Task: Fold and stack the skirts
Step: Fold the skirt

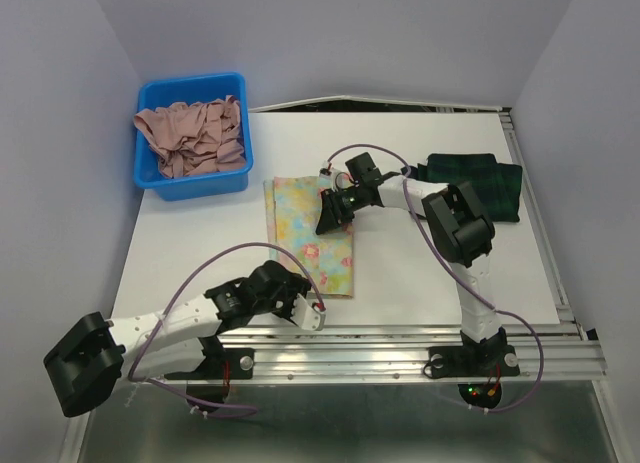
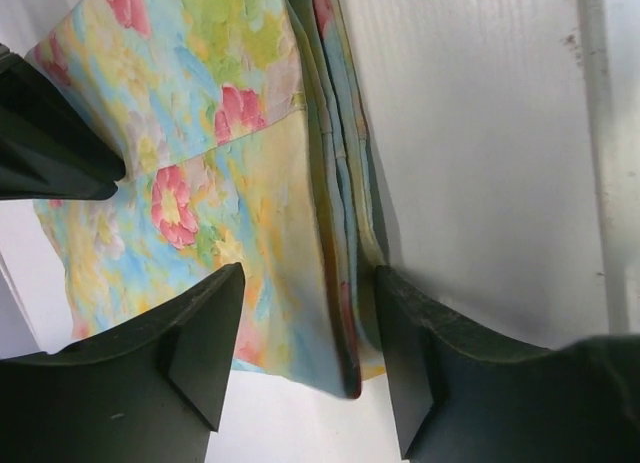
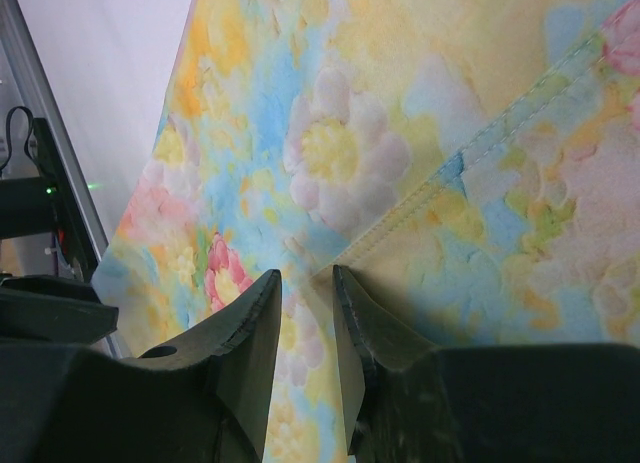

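Top view: floral skirt (image 1: 300,253) lies folded into a long rectangle near the middle of the white table (image 1: 420,283), its long axis running away from the arm bases. Plaid skirt (image 1: 490,178) sits folded at the far right of the table, well apart from the floral one. Blue bin (image 1: 200,188) stands at the far left corner with a heap of pinkish cloth (image 1: 190,138) in it. Left gripper (image 1: 312,318) is at the near left corner of the floral skirt, arm stretched low across the table's front edge. Left wrist view: jaws released and standing wide, the stacked folded edge of the floral skirt (image 2: 200,133) running down between the two fingers (image 2: 200,353), which do not press on it; several layers show along that edge. Right gripper (image 1: 330,218) is down on the far right part of the floral skirt. Right wrist view: jaws drawn close, only a narrow slit between the fingers (image 3: 250,343), a stitched hem of the floral skirt (image 3: 420,103) leading straight into the slit and the cloth puckered there, so the right gripper (image 3: 305,323) looks nipped on the fabric.
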Available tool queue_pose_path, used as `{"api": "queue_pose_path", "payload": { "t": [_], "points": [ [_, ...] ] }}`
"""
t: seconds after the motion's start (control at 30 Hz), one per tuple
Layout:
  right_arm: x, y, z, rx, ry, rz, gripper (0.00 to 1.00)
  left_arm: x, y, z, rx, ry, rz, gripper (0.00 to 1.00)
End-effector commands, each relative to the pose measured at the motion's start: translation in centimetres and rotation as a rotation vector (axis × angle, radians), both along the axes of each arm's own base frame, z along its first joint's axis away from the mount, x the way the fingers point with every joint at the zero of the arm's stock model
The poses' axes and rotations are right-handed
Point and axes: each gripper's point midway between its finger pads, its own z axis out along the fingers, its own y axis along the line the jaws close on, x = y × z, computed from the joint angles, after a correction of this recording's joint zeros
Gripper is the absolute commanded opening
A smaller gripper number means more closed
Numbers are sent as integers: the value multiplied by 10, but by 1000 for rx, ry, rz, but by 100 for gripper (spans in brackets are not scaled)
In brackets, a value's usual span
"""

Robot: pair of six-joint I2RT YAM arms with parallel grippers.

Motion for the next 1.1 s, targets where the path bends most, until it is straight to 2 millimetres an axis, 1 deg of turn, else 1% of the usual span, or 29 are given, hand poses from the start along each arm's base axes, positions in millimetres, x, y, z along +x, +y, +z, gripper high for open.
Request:
{"api": "queue_pose_path", "payload": {
  "t": [0.0, 0.03, 0.1, 0.13, 0.2, 0.23, 0.33, 0.37, 0.4, 0.43, 0.47, 0.5, 0.53, 0.57, 0.6, 0.63, 0.67, 0.73, 0.77, 0.8, 0.83, 0.87, 0.93, 0.97, 1.03, 1.07],
  "points": [
    [-10, -47, -82, -311, 55, -71, 34, -17, -9, 16, -20, 94, -51, 69],
    [-11, -48, -82, -315, 56, -72, 34, -19, -8, 10, 4, 113, -49, 69],
    [-11, -49, -81, -319, 49, -71, 34, -19, -10, 5, 25, 137, -35, 69],
    [-12, -50, -82, -324, 53, -73, 34, -20, -11, -4, 42, 174, -13, 69],
    [-12, -51, -82, -327, 52, -74, 34, -18, -17, -5, 37, 199, 11, 69],
    [-14, -51, -84, -329, 58, -74, 34, -17, -20, -10, 32, 225, 37, 69],
    [-16, -52, -84, -329, 65, -73, 34, -16, -27, -12, 30, 229, 59, 69],
    [-16, -52, -85, -329, 65, -72, 34, -16, -29, -17, 34, 234, 72, 69],
    [-16, -52, -86, -331, 66, -71, 34, -11, -33, -18, 25, 200, 84, 69],
    [-15, -52, -85, -329, 64, -71, 34, -12, -30, -20, 36, 191, 100, 69],
    [-15, -51, -85, -327, 63, -70, 34, -7, -34, -19, 18, 174, 120, 66],
    [-15, -51, -85, -327, 65, -70, 34, -1, -33, -19, 18, 150, 148, 64],
    [-15, -51, -85, -328, 67, -69, 33, 0, -35, -18, 5, 145, 157, 61],
    [-16, -52, -86, -329, 67, -68, 33, 2, -38, -16, -8, 139, 161, 54],
    [-17, -52, -87, -329, 69, -63, 33, 10, -37, -9, -19, 106, 193, 46],
    [-17, -52, -87, -329, 67, -61, 33, 11, -38, -6, -26, 100, 195, 46],
    [-18, -53, -88, -331, 65, -59, 32, 11, -39, -3, -32, 99, 192, 36],
    [-20, -54, -89, -331, 67, -52, 32, 10, -45, 6, -52, 106, 169, 25],
    [-21, -55, -89, -332, 65, -48, 32, 7, -42, 9, -39, 115, 168, 16],
    [-21, -55, -89, -333, 61, -45, 32, 1, -48, 12, -53, 148, 137, 13],
    [-24, -52, -87, -331, 50, -34, 32, 1, -52, 19, -71, 157, 138, 10],
    [-28, -55, -90, -336, 52, -30, 31, -2, -52, 22, -68, 175, 134, 2],
    [-40, -52, -91, -341, 49, -3, 31, -6, -54, 25, -54, 225, 142, 0],
    [-42, -54, -91, -345, 48, -3, 31, -6, -54, 26, -53, 244, 145, 0],
    [-58, -55, -93, -358, 25, 47, 31, -11, -58, 32, -47, 321, 134, 0],
    [-55, -53, -89, -351, 7, 49, 31, -12, -59, 34, -50, 348, 133, 0]
  ]
}}
